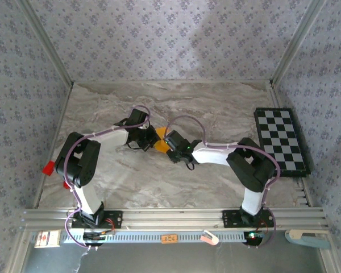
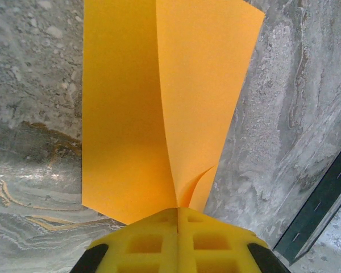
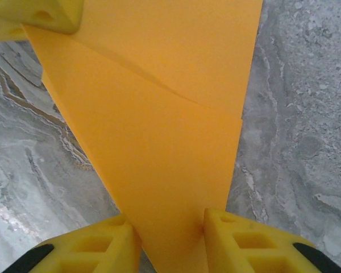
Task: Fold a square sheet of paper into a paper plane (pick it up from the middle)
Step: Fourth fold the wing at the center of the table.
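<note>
Top external shows both arms meeting at mid-table, the square sheet of paper [image 1: 158, 143] a small orange patch between them, the checkerboard [image 1: 281, 140] well apart at the right. Left wrist shows the left gripper [image 2: 177, 215] clenched on the creased sheet's near edge. Right wrist shows the right gripper [image 3: 170, 220], jaws apart, the sheet passing between them over the marble table [image 3: 295, 114].
</note>
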Robot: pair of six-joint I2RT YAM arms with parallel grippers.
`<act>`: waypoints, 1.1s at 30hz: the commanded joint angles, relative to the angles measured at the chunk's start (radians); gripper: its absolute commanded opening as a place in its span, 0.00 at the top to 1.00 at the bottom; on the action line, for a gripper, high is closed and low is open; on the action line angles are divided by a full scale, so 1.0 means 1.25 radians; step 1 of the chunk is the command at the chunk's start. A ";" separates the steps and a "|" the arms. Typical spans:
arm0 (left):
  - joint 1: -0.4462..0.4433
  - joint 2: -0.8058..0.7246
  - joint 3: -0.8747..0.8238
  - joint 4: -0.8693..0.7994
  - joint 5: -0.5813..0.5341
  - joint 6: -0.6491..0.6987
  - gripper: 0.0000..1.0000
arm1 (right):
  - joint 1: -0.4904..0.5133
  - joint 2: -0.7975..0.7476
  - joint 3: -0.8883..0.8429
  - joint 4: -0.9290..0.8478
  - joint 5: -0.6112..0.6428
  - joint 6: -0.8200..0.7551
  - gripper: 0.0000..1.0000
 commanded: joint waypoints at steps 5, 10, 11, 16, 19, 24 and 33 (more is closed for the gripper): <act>-0.003 -0.009 0.014 -0.022 -0.004 -0.006 0.96 | 0.005 0.009 0.004 -0.009 0.028 0.006 0.71; -0.002 -0.006 0.012 -0.026 -0.007 -0.003 0.95 | 0.004 0.007 0.003 -0.011 0.016 0.000 0.73; -0.003 -0.006 0.013 -0.026 -0.008 -0.002 0.95 | 0.004 0.008 0.003 -0.012 0.013 0.000 0.74; -0.002 -0.006 0.013 -0.036 -0.013 0.003 0.95 | 0.002 0.010 0.005 -0.017 0.004 0.003 0.74; -0.001 -0.001 0.012 -0.036 -0.014 0.005 0.95 | 0.002 -0.004 0.008 -0.027 0.010 0.006 0.72; -0.001 0.004 0.013 -0.039 -0.013 0.003 0.95 | 0.000 -0.034 0.012 -0.049 0.024 0.009 0.67; -0.002 0.008 0.015 -0.041 -0.014 0.005 0.95 | 0.007 -0.044 0.013 -0.076 0.039 0.002 0.64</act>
